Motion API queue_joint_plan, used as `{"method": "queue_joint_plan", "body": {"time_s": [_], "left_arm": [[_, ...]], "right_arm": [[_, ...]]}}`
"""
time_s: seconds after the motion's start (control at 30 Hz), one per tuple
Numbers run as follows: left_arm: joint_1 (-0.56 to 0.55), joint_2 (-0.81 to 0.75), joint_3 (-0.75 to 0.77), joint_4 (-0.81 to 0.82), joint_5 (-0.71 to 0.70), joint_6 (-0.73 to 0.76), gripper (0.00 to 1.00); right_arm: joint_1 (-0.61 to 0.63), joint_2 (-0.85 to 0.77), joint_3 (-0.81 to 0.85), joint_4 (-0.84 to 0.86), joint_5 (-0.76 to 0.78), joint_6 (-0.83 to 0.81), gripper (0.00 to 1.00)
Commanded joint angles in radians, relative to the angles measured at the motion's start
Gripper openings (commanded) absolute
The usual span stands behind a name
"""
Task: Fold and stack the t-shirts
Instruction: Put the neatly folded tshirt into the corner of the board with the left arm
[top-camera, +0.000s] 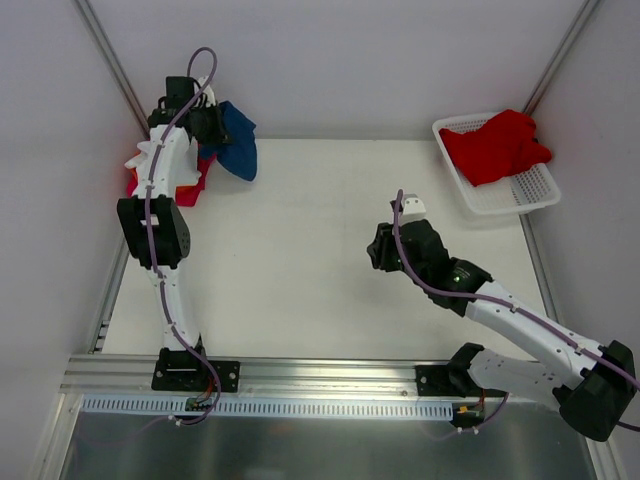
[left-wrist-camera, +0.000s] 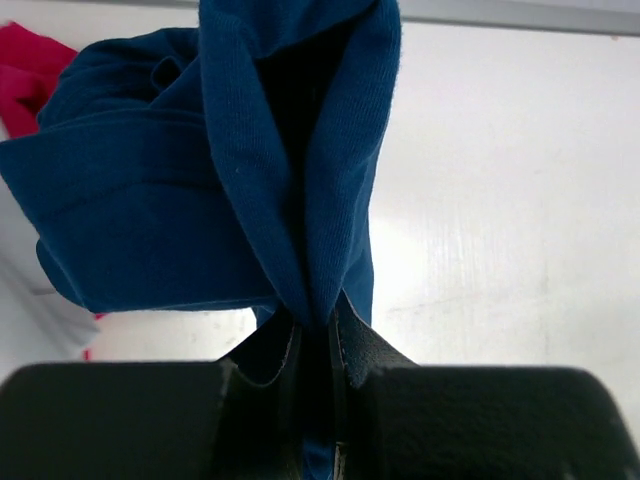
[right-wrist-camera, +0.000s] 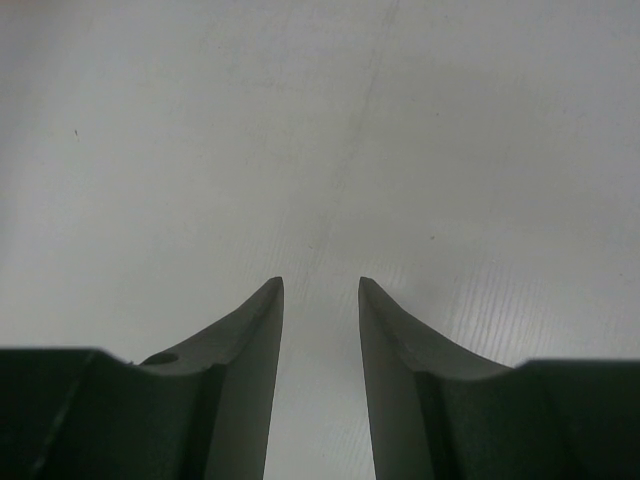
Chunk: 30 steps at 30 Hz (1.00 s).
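At the table's far left corner my left gripper (top-camera: 215, 128) is shut on a bunch of the navy blue t-shirt (top-camera: 238, 140), which hangs crumpled from it. In the left wrist view the navy cloth (left-wrist-camera: 250, 180) fills the upper frame and is pinched where the left gripper (left-wrist-camera: 322, 320) closes. Under that arm lie a red t-shirt (top-camera: 192, 188) and a white one (top-camera: 140, 158). Another red t-shirt (top-camera: 497, 146) is heaped in the basket. My right gripper (top-camera: 380, 252) hovers over the bare table, right of the middle. Its wrist view shows the right gripper (right-wrist-camera: 321, 285) open with nothing between the fingers.
The white lattice basket (top-camera: 520, 195) stands at the far right corner. A bit of red cloth (left-wrist-camera: 25, 70) shows at the top left of the left wrist view, with white cloth (left-wrist-camera: 30, 320) below it. Walls close in on the left, back and right.
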Motion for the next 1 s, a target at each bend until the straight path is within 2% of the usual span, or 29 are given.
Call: {"method": "queue_joint_plan", "body": {"time_s": [0.0,0.2,0.67,0.8,0.97], "left_arm": [[0.025,0.001,0.108,0.008,-0.001,0.062,0.00],[0.059,0.017,0.185,-0.010,-0.010,0.091,0.00],[0.179,0.010,0.234,-0.005,-0.003,0.111,0.00],[0.194,-0.006,0.227,-0.004,-0.056,0.118,0.00],[0.240,-0.025,0.199,0.005,-0.059,0.108,0.00]], "right_arm": [[-0.005,-0.026,-0.015,0.052,-0.032,-0.002,0.39],[-0.005,-0.014,-0.024,0.069,-0.045,0.009,0.39],[-0.005,-0.016,-0.039,0.078,-0.076,0.012,0.38],[-0.005,-0.011,-0.041,0.078,-0.085,0.016,0.37],[-0.005,0.001,-0.035,0.080,-0.108,0.016,0.37]]}}
